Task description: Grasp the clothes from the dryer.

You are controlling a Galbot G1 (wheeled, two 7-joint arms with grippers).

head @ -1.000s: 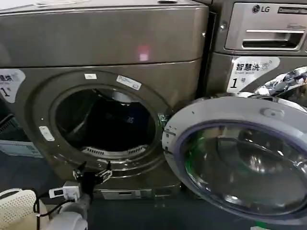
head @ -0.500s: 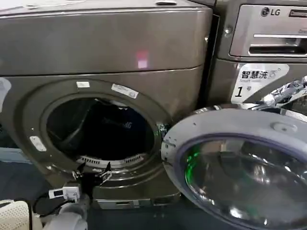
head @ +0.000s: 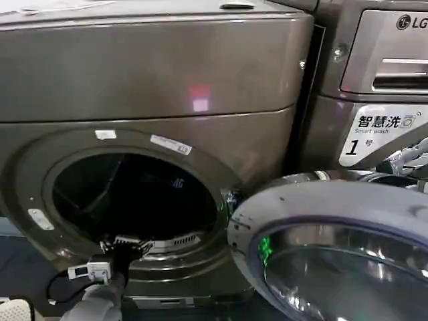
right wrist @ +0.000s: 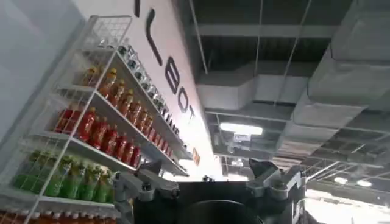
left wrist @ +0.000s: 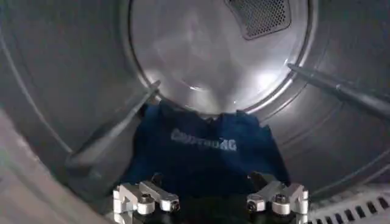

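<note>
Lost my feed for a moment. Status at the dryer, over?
Left gripper open at dryer porthole rim. Clothes ahead on drum floor, untouched. Right gripper open, aimed up at ceiling, idle. Path clear.

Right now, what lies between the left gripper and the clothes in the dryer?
Nothing: in the left wrist view, the open left gripper faces the navy clothes directly.

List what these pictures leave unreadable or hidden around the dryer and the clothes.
- Lettering on the clothes: pale line visible in the left wrist view, too blurred to read.
- Clothes' lower edge: hidden behind the left gripper, open at the drum mouth.
- Drum interior of the dryer: nearly black in the head view.
- Dryer door: cut off by the picture's edge.
- Right gripper: open, aimed at shelves and ceiling; its place relative to the dryer is unclear.
</note>
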